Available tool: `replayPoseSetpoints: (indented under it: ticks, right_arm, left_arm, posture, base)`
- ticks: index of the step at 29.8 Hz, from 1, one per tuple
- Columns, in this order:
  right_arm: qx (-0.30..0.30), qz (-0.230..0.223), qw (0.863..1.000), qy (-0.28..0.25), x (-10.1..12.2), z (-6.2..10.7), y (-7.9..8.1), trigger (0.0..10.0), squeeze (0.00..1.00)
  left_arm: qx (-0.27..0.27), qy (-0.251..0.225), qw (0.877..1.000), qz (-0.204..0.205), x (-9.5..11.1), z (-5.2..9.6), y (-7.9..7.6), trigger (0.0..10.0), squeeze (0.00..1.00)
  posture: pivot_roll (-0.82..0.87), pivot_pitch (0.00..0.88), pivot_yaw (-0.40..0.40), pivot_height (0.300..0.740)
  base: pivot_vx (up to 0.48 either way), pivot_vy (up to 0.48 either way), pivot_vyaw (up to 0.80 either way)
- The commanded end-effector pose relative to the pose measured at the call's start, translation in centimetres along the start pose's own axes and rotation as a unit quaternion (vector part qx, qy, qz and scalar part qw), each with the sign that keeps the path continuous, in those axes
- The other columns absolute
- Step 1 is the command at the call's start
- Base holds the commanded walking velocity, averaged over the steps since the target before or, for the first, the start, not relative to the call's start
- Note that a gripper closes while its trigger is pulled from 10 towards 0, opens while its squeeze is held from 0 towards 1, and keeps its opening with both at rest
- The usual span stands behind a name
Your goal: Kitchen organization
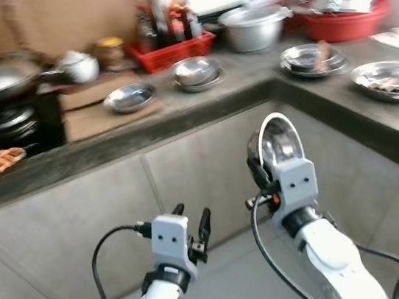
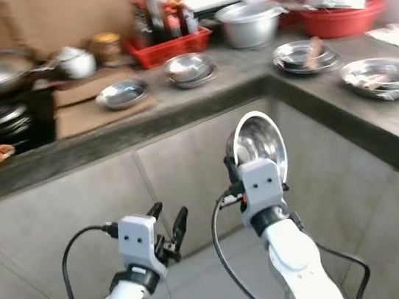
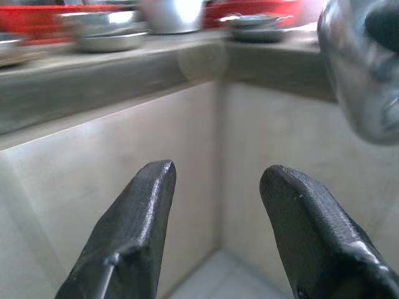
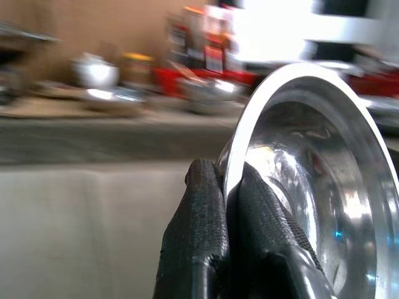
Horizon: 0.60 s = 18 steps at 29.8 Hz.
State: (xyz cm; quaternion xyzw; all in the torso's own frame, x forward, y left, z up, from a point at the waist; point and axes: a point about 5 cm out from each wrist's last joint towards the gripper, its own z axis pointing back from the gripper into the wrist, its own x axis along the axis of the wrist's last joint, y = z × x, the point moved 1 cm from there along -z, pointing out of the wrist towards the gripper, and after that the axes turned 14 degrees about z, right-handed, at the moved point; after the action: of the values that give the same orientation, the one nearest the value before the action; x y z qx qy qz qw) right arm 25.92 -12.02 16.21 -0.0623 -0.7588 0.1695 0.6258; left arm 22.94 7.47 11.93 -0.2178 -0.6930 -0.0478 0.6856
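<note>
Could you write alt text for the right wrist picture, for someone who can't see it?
The right gripper pinches the rim of a shiny steel bowl held on edge. Behind, blurred, a grey counter carries more metal dishes and red containers.

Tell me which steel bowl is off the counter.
The steel bowl pinched by its rim in the right gripper, held upright; the others rest on the counter.

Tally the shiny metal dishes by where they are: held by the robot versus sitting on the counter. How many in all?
Held, pinched at the rim by the right gripper: 1 steel bowl
On the counter: 4 spots, namely small bowl, bowl stack, plate stack, large dish
Total: at least 7
</note>
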Motion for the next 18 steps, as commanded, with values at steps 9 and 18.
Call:
replayPoseSetpoints:
  ticks: [9, 18]
  right_arm:
    - [0.001, -0.009, 1.0, -0.019, 1.19, -0.36, 0.59, 10.0, 0.0]
    - [-0.002, -0.012, 1.0, -0.017, 1.24, -0.41, 0.7, 10.0, 0.0]
  left_arm:
    - [0.007, 0.006, 1.0, -0.002, -0.08, 0.2, 0.47, 10.0, 0.0]
    - [0.005, 0.007, 1.0, -0.003, -0.1, 0.16, 0.52, 10.0, 0.0]
  posture:
    - [0.02, 0.011, 0.033, 0.74]
    - [0.02, 0.012, 0.035, 0.74]
  base:
    - [0.0, 0.337, -0.79]
    - [0.0, 0.339, -0.79]
